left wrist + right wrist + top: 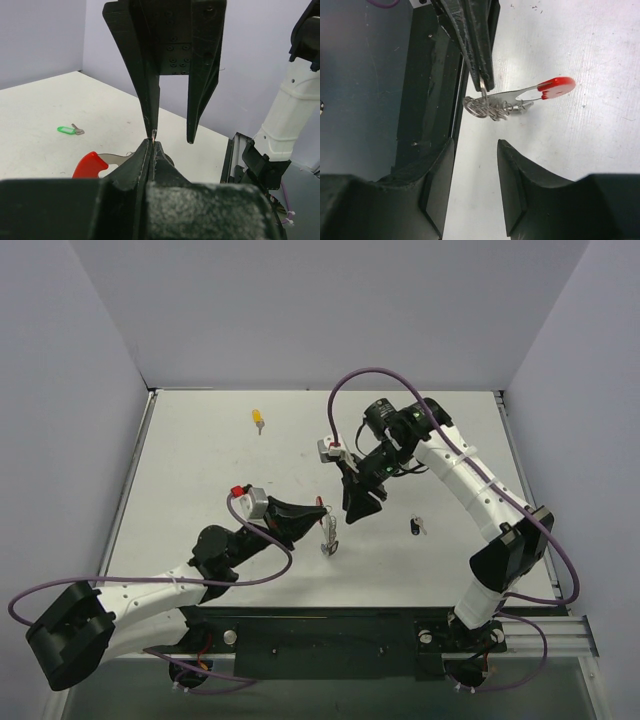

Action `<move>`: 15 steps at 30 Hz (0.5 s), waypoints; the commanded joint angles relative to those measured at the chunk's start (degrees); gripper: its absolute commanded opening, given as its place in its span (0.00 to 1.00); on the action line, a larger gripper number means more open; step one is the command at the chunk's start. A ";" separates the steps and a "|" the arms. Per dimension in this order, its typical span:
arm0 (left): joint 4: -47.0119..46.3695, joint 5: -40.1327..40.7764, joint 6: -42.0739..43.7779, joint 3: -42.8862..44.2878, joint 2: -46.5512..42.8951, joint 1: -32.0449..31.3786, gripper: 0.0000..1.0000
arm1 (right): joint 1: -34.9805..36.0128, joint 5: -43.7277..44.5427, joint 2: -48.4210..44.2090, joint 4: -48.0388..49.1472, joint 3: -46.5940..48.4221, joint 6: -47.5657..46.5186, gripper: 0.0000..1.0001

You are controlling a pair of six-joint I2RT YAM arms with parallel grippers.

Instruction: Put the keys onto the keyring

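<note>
Keys: three, well apart: yellow key (258, 418) far left, black key (415, 527) right, green key (65, 130) on table (200, 490)
Keyring (500, 97): one, red tag, centre
Left gripper (152, 145): clamped on keyring wire
Right gripper (475, 165): fingers apart, empty, just beside keyring

The white table (200, 470) carries small keys lying flat. Taken from its middle in the top view, a yellow key (258, 419) lies at about 11 o'clock, near the far edge. A black key (415, 527) lies between 3 and 4 o'clock. A green key (65, 130) shows only in the left wrist view, flat on the surface. Near the middle is a keyring (328, 538); it hangs clear of the table.
</note>
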State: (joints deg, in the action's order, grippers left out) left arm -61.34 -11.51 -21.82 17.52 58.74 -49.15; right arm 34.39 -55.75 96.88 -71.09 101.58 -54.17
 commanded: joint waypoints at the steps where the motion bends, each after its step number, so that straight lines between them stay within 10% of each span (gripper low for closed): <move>1: -9.22 -3.78 -2.17 0.32 0.58 0.54 0.00 | -0.82 -4.37 -0.55 -1.60 0.20 -0.94 0.37; 15: -12.57 -4.58 -4.72 1.11 3.93 0.54 0.00 | 1.64 -4.37 0.33 -0.01 0.46 0.82 0.26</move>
State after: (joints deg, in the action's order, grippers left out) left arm -67.59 -15.81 -25.39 17.45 62.70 -48.95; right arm 35.46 -57.71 96.92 -70.37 101.58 -53.82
